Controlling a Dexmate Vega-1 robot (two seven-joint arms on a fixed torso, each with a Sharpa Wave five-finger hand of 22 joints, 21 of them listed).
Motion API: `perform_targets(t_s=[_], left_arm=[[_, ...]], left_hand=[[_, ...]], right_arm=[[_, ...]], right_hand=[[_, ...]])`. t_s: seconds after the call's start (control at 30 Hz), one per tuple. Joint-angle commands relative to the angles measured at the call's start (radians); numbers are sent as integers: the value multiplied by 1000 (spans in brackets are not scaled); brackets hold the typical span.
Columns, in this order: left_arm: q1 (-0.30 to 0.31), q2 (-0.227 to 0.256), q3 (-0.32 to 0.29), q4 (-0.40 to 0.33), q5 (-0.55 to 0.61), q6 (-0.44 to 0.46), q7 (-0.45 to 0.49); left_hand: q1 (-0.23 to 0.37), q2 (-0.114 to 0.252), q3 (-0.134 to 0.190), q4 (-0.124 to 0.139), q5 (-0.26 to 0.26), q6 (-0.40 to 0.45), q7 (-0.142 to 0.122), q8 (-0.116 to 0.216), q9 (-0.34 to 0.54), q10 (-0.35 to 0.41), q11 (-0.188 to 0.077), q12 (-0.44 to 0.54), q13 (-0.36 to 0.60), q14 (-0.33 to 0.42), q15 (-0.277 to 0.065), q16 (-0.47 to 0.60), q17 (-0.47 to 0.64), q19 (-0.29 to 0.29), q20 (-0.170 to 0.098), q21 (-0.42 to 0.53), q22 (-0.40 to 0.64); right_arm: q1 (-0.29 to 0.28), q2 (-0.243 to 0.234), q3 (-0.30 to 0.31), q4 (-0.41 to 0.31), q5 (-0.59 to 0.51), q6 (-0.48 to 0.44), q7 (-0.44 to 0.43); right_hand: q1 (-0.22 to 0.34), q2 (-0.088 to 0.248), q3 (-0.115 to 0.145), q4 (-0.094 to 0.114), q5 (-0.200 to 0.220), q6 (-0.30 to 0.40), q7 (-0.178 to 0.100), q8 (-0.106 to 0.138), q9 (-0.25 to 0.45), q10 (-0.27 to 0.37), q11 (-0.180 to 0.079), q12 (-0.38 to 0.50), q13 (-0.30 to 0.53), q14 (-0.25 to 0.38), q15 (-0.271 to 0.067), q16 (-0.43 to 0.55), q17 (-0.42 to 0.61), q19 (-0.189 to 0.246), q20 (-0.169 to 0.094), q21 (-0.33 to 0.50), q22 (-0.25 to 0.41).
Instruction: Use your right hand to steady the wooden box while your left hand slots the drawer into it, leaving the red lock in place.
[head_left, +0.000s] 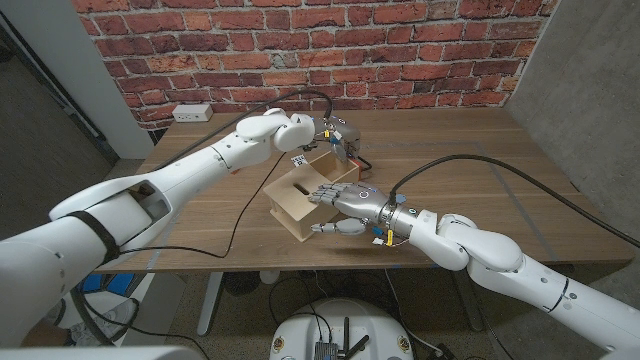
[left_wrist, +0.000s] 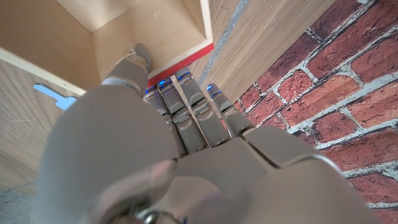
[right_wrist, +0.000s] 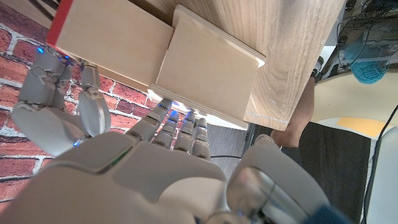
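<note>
The pale wooden box (head_left: 298, 203) (right_wrist: 208, 76) stands near the table's front edge, with a slot in its top. My right hand (head_left: 347, 205) (right_wrist: 161, 168) holds it from the right, fingers over the top and thumb on the near side. The drawer (head_left: 333, 168) (right_wrist: 111, 38) sticks out of the box's far end, partly inside it. My left hand (head_left: 335, 133) (left_wrist: 180, 143) grips the drawer's outer end: thumb inside the open tray (left_wrist: 146, 28), fingers (left_wrist: 199, 106) outside against the red lock strip (left_wrist: 181, 62) (right_wrist: 59, 20).
A white power strip (head_left: 190, 112) lies at the table's back left. Black cables (head_left: 470, 160) run across the table top (head_left: 480, 200) on both sides. A blue tape mark (left_wrist: 53, 96) is on the table beside the drawer. A brick wall stands behind.
</note>
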Motion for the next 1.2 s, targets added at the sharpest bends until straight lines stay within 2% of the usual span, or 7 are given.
perform_targets(t_s=[0.03,0.33,0.6,1.2], left_arm=[[-3,-10,5,-57,25,86,-70],[-11,-19,17,-67,36,131,-123],[-10,-24,23,-70,35,146,-130],[58,3,7,-144,92,216,-44]], left_hand=[[44,48,3,8,6,15,8,10,16,7,3,2,5,8,-49,5,6,3,-156,5,3],[44,47,2,7,6,17,9,11,16,6,3,1,5,8,-49,4,6,4,-156,6,3],[45,48,2,7,6,16,9,11,16,6,3,1,5,8,-49,4,5,5,-156,6,3],[45,48,1,7,7,16,11,11,16,6,3,1,5,8,-49,4,5,6,-156,6,3]], right_arm=[[3,1,2,8,13,5,-5],[5,2,1,14,27,8,-4],[1,1,3,12,34,3,-5],[-8,-6,6,9,40,1,-12]], right_hand=[[6,9,-1,6,7,8,-1,6,6,8,1,4,6,12,1,7,2,9,-1,5,6],[6,9,-1,6,7,8,-1,6,6,8,1,4,6,12,1,7,2,9,-1,5,6],[6,9,-1,6,7,8,-1,6,6,8,1,4,6,12,1,7,2,9,-1,5,6],[6,9,-1,6,7,8,-1,6,6,8,1,4,6,12,1,7,2,9,-1,5,6]])
